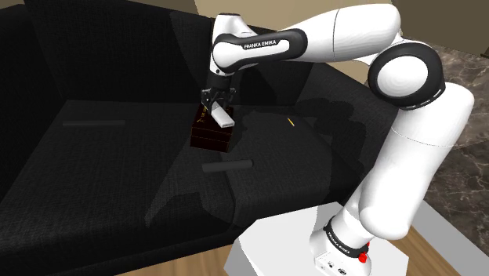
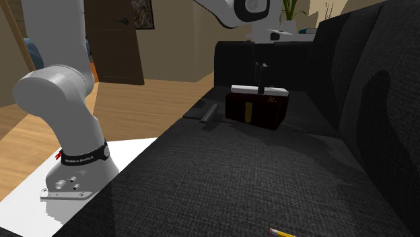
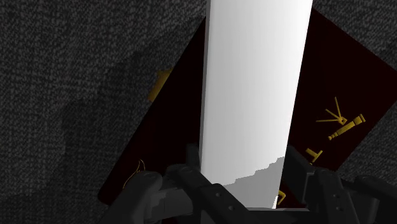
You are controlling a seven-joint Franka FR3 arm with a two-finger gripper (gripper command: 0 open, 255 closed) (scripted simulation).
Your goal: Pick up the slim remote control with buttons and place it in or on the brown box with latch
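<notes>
currently, item: slim remote [image 1: 222,117], drawn plain white, no buttons discernible; location: pinched across its width between the jaws of the black gripper [image 1: 218,103], held level directly over the lid of the dark brown box [image 1: 208,136] with gold markings; in the second exterior view it sits at or just above the lid, contact not determinable; box stands on the seat of the black sofa [image 1: 117,172]; step in hand, as judged: setting the remote down on the box; handling notes: remote seems to span nearly the whole lid, leaving little margin, so keep its middle over the lid's middle; lower until it bears flat; then spread the fingers [image 3: 186,170] without sideways drag; withdraw straight up; also on the seat, apart from the box: two dark grey bars [image 1: 227,165]; a pencil [image 1: 291,121]
</notes>
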